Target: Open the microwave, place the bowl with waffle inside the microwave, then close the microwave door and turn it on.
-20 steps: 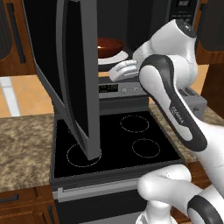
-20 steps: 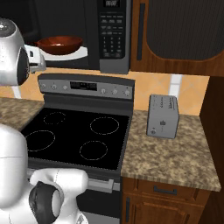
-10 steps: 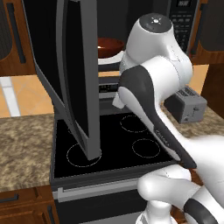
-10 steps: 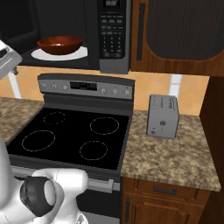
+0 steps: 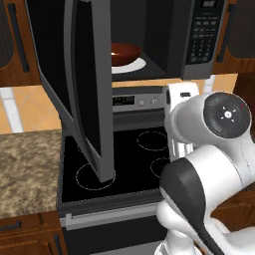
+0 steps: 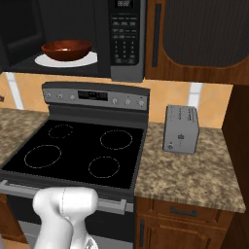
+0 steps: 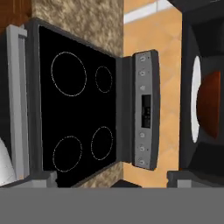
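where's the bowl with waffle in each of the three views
Left base view: the bowl with waffle sits upper centre, inside the microwave, right of the open microwave door.
Right base view: the bowl is upper left, on a white turntable, left of the keypad panel.
Hand view: the bowl is at the right edge, rolled sideways.
Shared landmark: the stove with its four burner rings lies below the microwave.

A black-topped stove (image 6: 78,153) sits between speckled granite surfaces (image 6: 189,170), with a grey toaster (image 6: 180,129) on the right one. Behind runs an orange tiled wall (image 6: 170,97). Dark wood cabinets (image 6: 199,36) hang above, and wooden drawers (image 6: 182,216) sit below.
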### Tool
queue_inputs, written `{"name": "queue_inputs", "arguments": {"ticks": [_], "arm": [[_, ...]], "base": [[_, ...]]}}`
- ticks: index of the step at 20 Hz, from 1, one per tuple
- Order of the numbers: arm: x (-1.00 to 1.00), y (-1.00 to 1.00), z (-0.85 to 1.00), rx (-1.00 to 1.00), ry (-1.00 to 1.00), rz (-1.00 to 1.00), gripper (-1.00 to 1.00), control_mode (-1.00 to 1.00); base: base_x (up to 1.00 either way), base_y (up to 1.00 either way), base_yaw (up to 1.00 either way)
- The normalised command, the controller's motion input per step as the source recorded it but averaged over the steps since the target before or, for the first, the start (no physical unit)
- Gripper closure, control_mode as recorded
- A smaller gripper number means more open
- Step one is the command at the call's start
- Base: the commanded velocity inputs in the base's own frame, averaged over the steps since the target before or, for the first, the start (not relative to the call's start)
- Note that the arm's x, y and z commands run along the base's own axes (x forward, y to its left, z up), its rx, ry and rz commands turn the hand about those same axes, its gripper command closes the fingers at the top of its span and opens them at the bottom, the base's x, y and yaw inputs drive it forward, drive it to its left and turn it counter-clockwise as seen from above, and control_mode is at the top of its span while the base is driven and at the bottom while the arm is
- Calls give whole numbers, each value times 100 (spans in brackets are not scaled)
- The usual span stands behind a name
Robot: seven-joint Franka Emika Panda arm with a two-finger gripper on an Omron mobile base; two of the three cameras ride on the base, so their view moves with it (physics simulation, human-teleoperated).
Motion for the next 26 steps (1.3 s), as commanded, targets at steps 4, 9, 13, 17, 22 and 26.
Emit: {"name": "queue_inputs", "arguments": {"ticks": [4,9,13,17,22,26], "arm": [[-100,51,23,-7,-64,12,-100,-100],[-84,99,39,-1,-18,-19,-100,-100],[-100,82,24,0,-10,-33,-100,-100],[-35,100,0,-11,-16,-29,-100,-100],[25,100,0,-21,-25,-23,-100,-100],[99,100,-25,-19,-7,-38,-100,-100]], "base": [[0,0,0],[0,0,0],[0,0,0],[0,0,0],[0,0,0],[0,0,0]]}}
